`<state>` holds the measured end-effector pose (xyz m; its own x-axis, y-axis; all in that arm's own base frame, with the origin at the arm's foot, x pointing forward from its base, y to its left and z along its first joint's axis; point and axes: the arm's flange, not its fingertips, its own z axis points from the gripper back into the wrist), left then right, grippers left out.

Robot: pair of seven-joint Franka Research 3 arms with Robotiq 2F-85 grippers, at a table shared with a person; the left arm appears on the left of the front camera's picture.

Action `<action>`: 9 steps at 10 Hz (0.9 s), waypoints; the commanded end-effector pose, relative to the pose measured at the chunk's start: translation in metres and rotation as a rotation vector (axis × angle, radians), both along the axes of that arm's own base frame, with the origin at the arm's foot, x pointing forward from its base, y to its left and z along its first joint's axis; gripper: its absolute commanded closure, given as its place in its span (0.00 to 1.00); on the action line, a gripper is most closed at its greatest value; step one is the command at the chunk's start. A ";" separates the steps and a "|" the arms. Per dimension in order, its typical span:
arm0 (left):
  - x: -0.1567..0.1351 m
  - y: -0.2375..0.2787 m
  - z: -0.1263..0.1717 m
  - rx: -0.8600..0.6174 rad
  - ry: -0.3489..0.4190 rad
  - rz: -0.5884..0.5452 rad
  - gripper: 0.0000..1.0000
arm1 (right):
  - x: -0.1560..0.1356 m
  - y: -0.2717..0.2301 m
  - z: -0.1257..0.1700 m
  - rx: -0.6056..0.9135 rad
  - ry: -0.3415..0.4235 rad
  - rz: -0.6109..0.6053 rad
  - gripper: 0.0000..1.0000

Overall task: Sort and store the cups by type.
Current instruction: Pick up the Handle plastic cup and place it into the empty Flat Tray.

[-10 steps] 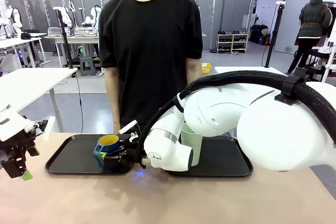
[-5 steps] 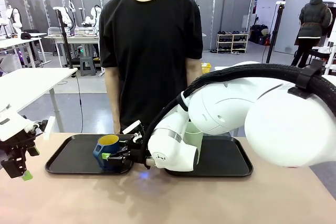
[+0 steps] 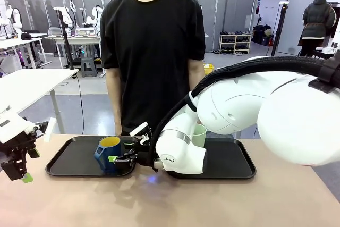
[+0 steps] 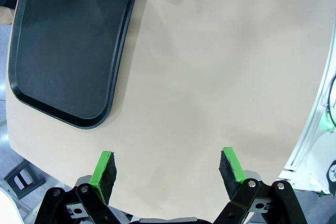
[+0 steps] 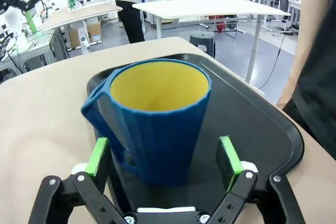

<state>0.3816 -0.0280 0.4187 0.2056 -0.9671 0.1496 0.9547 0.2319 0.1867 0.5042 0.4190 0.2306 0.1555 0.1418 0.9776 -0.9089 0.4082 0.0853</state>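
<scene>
My right pincer (image 5: 164,160) spread, mug (image 5: 157,116) between pads, untouched. Rigid, looks light; ribbed wall good grip, handle (image 5: 100,109) beside left pad. Left pincer (image 4: 168,174) spread, idle.

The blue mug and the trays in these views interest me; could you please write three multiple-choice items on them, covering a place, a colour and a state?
1. Where does the blue mug stand?
A. On the left black tray
B. On the bare tabletop
C. On the right black tray

2. What colour is the mug's inside?
A. White
B. Yellow
C. Green

3. How does the right gripper stand?
A. Shut on the mug
B. Open, its pads apart on either side of the mug
C. Shut on the tumbler

Answers:
1 A, since the front view shows the mug on the tray at the picture's left.
2 B, since the right wrist view looks into a yellow interior.
3 B, since that view shows a gap between each green pad and the mug's wall.
</scene>
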 end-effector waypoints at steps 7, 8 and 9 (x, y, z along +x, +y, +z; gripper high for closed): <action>0.000 0.000 0.001 0.020 -0.007 0.013 0.00 | -0.069 -0.009 -0.014 -0.102 -0.032 -0.055 0.00; 0.000 0.000 0.001 0.020 -0.007 0.013 0.00 | -0.071 -0.010 -0.015 -0.104 -0.029 -0.059 0.00; 0.000 0.000 0.001 0.020 -0.007 0.013 0.00 | -0.024 -0.020 0.004 -0.077 0.017 -0.009 0.00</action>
<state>0.3816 -0.0280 0.4188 0.2057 -0.9671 0.1497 0.9547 0.2319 0.1867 0.4787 0.3984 0.2341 0.1802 0.2180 0.9592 -0.9033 0.4226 0.0737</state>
